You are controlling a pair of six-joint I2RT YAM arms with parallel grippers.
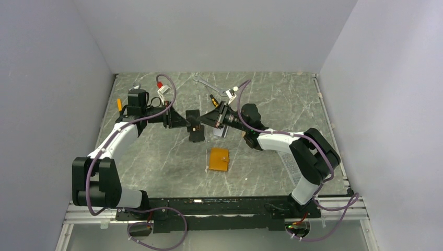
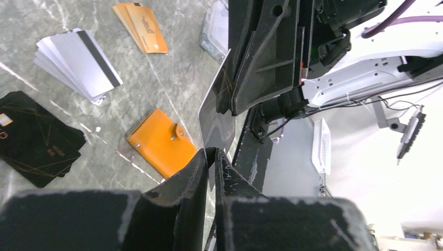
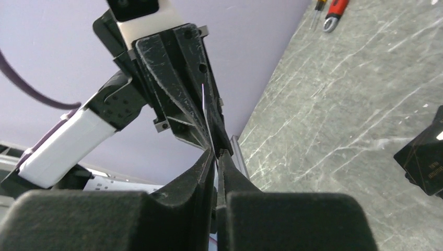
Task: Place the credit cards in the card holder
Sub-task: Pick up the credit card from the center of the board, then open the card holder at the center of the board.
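Note:
Both grippers meet above the middle of the table, each gripping one dark credit card (image 2: 217, 123) that stands on edge between them. My left gripper (image 2: 214, 152) is shut on its near edge. From the opposite side my right gripper (image 3: 216, 151) is shut on the same card (image 3: 205, 107). The orange card holder (image 1: 219, 159) lies closed on the table below them, its snap tab up (image 2: 162, 142). On the table lie a fan of silver-grey cards with black stripes (image 2: 78, 63), some orange-tan cards (image 2: 142, 26) and a stack of black cards (image 2: 36, 138).
Hand tools (image 3: 329, 15) lie near the back of the marble table (image 1: 156, 157), and a grey tool (image 1: 206, 83) sits at the back centre. A clear plastic piece (image 2: 213, 31) lies beside the orange-tan cards. Purple-grey walls close in the left, back and right sides.

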